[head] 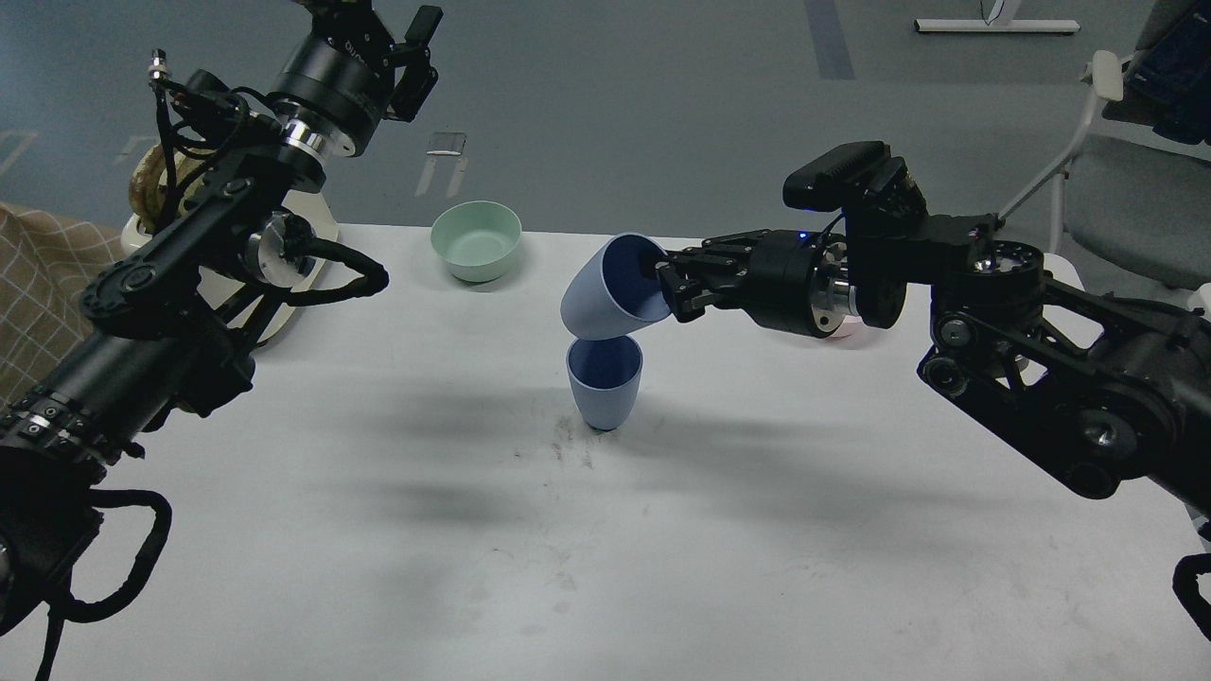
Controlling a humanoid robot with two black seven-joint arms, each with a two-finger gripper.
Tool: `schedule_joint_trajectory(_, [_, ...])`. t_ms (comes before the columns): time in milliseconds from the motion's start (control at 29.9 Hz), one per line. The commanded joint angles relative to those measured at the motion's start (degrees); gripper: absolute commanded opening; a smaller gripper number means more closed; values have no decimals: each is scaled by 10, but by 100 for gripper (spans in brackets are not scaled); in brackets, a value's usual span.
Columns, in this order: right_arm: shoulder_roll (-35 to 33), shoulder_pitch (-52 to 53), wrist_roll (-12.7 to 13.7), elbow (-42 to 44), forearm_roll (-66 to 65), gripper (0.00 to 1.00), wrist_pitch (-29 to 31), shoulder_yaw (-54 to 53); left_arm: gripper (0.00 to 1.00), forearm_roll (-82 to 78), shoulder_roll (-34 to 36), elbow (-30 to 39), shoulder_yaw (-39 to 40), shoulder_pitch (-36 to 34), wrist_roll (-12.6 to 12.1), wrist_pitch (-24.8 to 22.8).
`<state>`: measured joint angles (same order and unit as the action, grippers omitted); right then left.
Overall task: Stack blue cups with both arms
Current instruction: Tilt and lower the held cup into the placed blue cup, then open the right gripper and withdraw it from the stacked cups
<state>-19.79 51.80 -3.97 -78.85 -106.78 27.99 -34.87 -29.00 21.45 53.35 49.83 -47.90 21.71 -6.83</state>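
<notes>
One blue cup point(604, 386) stands upright near the middle of the white table point(378, 530). My right gripper point(670, 284) is shut on the rim of the second blue cup point(605, 293), with one finger inside it. It holds this cup tilted, mouth toward the right, its base just over the standing cup's rim. My left gripper point(416, 57) is raised high at the back left, far from both cups and empty. Its fingers are seen edge-on and dark.
A green bowl point(476, 239) sits at the table's back, left of the cups. A pink bowl point(851, 331) is mostly hidden behind my right wrist. A cream object point(303, 227) stands at the back left. A chair point(1126, 199) is at the right.
</notes>
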Motion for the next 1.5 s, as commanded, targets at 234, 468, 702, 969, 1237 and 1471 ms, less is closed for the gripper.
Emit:
schedule_joint_trajectory(234, [14, -2, 2, 15, -1, 0, 0, 23, 98, 0, 1, 0, 0, 0, 0, 0])
schedule_joint_trajectory(468, [13, -18, 2, 19, -16, 0, 0, 23, 98, 1, 3, 0, 0, 0, 0, 0])
schedule_joint_trajectory(702, [15, -25, 2, 19, -17, 0, 0, 23, 98, 1, 3, 0, 0, 0, 1, 0])
schedule_joint_trajectory(969, [19, -27, 2, 26, -17, 27, 0, 21, 98, 1, 3, 0, 0, 0, 1, 0])
schedule_joint_trajectory(1237, [20, -27, 2, 27, -17, 31, 0, 21, 98, 1, 4, 0, 0, -1, 1, -7])
schedule_joint_trajectory(1471, [19, -29, 1, 27, -16, 32, 0, 20, 98, 1, 4, 0, 0, 0, 2, -8])
